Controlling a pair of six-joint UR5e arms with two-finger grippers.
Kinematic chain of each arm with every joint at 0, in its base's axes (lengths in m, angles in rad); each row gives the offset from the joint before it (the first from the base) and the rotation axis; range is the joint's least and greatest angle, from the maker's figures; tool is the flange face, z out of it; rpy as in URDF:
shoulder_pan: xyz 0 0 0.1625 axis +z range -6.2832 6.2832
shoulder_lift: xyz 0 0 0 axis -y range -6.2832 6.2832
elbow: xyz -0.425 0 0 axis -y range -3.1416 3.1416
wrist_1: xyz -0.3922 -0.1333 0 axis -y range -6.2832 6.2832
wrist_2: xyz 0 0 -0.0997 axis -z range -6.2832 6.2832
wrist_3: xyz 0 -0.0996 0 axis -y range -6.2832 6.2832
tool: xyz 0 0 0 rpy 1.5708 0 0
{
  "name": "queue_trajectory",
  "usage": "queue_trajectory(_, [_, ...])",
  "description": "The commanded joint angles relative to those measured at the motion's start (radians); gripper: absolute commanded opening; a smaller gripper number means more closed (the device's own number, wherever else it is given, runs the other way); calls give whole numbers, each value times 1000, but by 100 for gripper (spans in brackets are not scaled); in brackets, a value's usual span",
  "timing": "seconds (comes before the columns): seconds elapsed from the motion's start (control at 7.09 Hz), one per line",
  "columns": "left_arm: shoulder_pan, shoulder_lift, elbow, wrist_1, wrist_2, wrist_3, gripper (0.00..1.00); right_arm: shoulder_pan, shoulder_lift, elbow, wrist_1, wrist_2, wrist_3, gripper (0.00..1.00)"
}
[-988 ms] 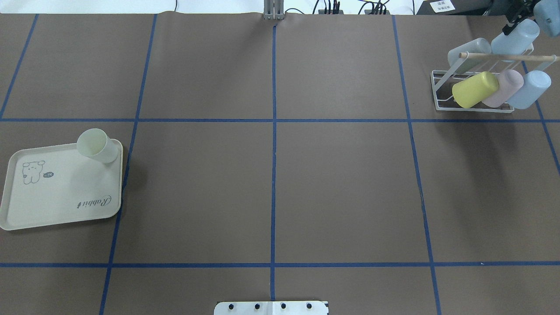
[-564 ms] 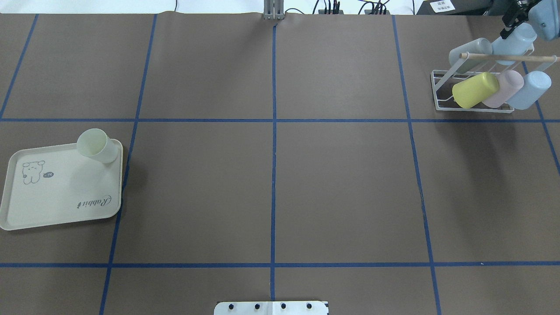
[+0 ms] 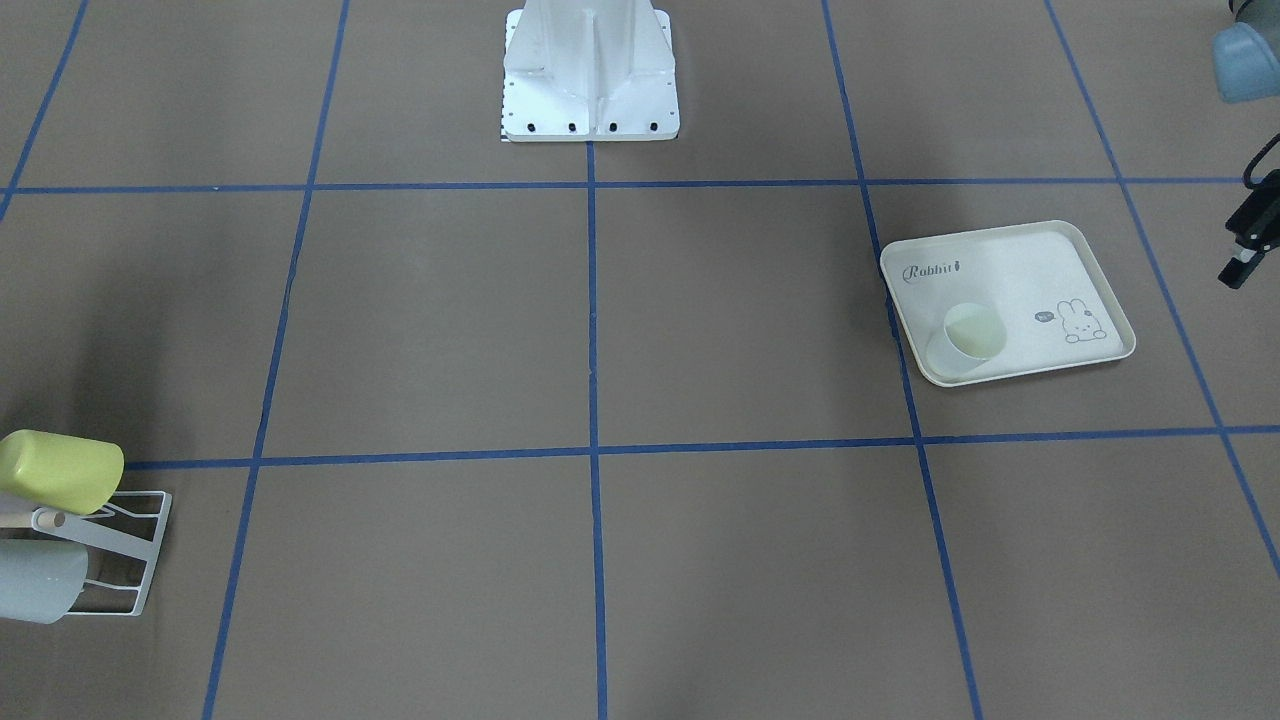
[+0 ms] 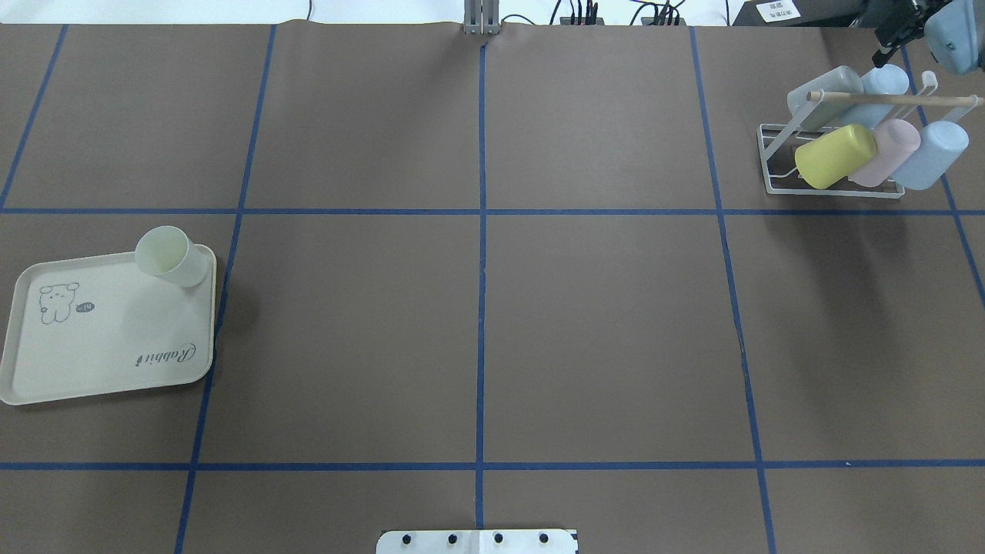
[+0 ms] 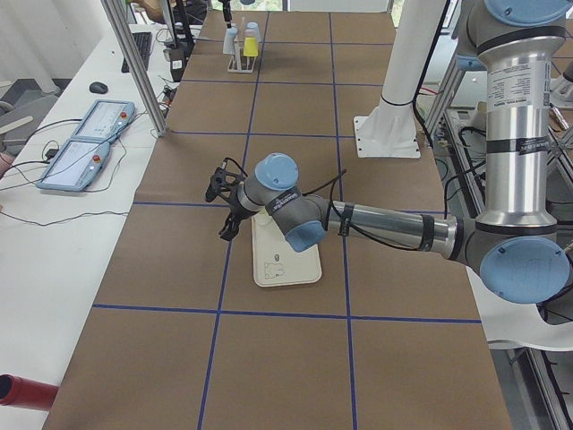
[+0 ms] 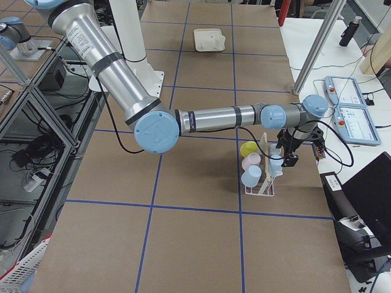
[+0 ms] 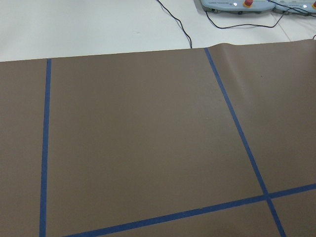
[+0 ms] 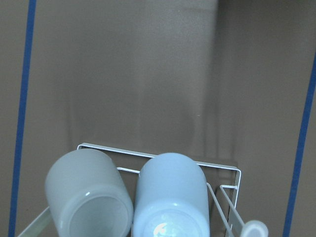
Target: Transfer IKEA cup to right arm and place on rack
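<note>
A light blue cup [image 4: 885,79] hangs mouth-down on the back row of the white wire rack [image 4: 776,165], under its wooden dowel [image 4: 862,97]. From the right wrist view this cup [image 8: 170,190] lies just below the camera, beside a grey cup [image 8: 86,190]. My right gripper [image 4: 891,37] hovers open just behind and above the rack, clear of the cup. A pale cream cup [image 4: 171,255] stands upright on the far corner of the rabbit-print tray [image 4: 100,362]. My left gripper [image 3: 1245,235] hangs open and empty beside the tray.
The rack's front row holds a yellow cup [image 4: 835,156], a pink cup [image 4: 885,154] and another light blue cup [image 4: 931,154]. The robot's base plate [image 4: 477,542] sits at the near table edge. Blue tape lines grid the brown table.
The light blue cup has gone down and left from the right gripper onto the rack's back row. The right gripper has let go.
</note>
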Motion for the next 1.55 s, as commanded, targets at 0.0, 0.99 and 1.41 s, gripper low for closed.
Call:
queue_trajectory(0.0, [0, -2, -5, 3, -9, 1, 100, 16, 27, 60, -17, 45, 13, 100])
queue_trajectory(0.99, [37, -130, 76, 268, -8, 21, 100, -80, -329, 796, -79, 56, 479, 100])
queue_trajectory(1.41, [174, -233, 61, 537, -12, 2, 100, -102, -384, 862, -76, 56, 490, 100])
